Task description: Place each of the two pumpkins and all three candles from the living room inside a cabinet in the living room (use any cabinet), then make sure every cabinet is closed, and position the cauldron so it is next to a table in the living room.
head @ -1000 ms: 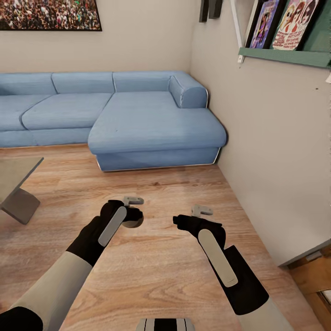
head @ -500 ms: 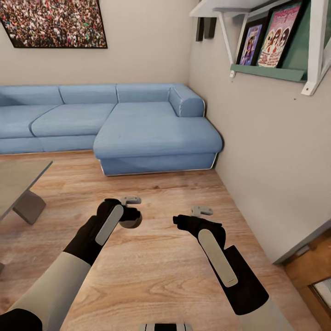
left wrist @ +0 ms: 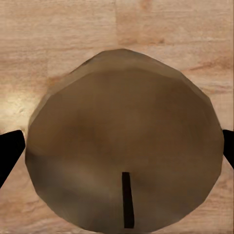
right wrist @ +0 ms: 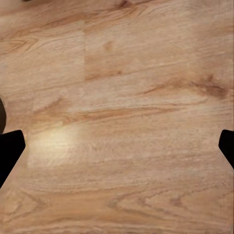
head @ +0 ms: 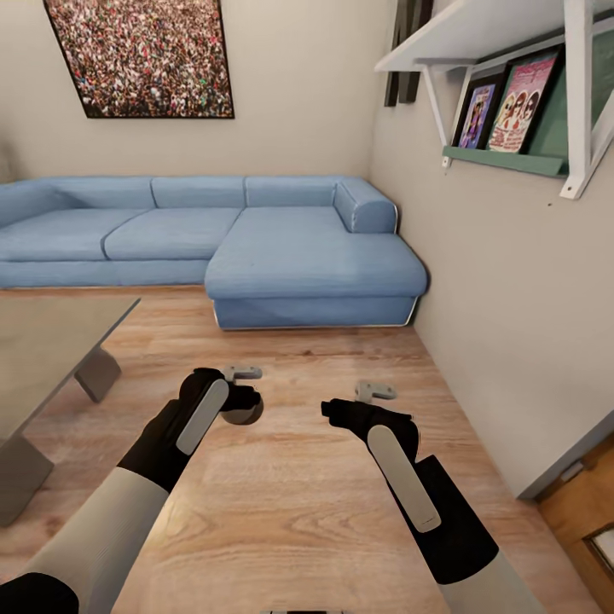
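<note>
**Head view, living-room corner: item in transit, left arm loaded**

Step in hand: carrying. The robot faces a blue corner sofa (head: 307, 256) on a plank floor (head: 298, 520). No dark low cabinet is in sight, so the job now reads as getting the load to one.

- Left gripper (head: 240, 401), lower centre-left of the frame. The jaws are spread wide, and in the left wrist view the black fingertips (left wrist: 9, 151) sit at either flank of a round brown object (left wrist: 124, 141). It looks clamped, not just straddled, and it hangs clear of the floor.
- Round brown object: domed and faintly faceted, with a short dark mark on it. The colour is dull, not orange. It may be one of the pumpkins, but I cannot tell for certain.
- Right gripper (head: 334, 411), lower centre-right. The jaws are parted wide with nothing between them — the right wrist view has bare floorboards between the tips.
- Grey table (head: 51, 333), left edge, well apart from both arms.
- Wall shelf (head: 512, 158), upper right, holding framed prints.
- Crowd photograph (head: 145, 55), upper left, on the far wall.

Next move, as judged: turn the base away from the sofa to find the cabinet. Keep the left grip steady, because a round body held near its widest part could roll free. The free right gripper suits opening a drawer front.
</note>
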You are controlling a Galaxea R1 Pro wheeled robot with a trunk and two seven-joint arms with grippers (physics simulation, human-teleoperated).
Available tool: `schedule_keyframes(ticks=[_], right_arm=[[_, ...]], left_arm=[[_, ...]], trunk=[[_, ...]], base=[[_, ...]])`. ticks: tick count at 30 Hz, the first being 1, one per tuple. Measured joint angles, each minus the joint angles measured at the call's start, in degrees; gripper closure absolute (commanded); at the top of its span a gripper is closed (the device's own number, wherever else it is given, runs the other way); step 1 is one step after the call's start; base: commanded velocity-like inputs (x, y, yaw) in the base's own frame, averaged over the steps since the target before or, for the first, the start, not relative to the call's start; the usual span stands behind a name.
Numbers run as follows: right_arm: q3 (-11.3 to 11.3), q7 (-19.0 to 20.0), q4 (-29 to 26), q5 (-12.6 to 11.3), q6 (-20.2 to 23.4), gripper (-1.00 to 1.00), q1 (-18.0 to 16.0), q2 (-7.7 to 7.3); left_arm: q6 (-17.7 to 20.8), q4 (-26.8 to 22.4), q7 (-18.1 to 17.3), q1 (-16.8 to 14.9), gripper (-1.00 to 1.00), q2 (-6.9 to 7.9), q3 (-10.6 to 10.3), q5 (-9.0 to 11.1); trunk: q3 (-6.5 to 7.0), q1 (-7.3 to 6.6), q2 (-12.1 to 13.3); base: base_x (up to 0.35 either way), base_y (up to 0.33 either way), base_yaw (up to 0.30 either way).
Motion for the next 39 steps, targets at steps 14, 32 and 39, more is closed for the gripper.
schedule_keyframes(ticks=[14,32,39], right_arm=[[-0.05,0.06,0.48,0.01,0.00,-1.00,0.00,0.09],[0.03,0.06,0.52,0.00,0.00,-1.00,0.00,0.09],[0.03,0.07,0.63,0.00,0.00,-1.00,0.00,0.09]], left_arm=[[0.01,0.00,0.00,0.00,1.00,-0.01,-0.06,0.07],[0.01,0.00,0.00,0.00,1.00,-0.01,-0.09,0.09],[0.92,0.11,0.00,0.00,1.00,-0.02,-0.01,0.10]], trunk=[[3.11,-0.39,0.19],[7.10,-0.85,0.43],[8.65,-1.04,0.52]], base=[[-0.180,0.000,0.292],[-0.151,0.000,0.294],[-0.010,0.000,0.294]])
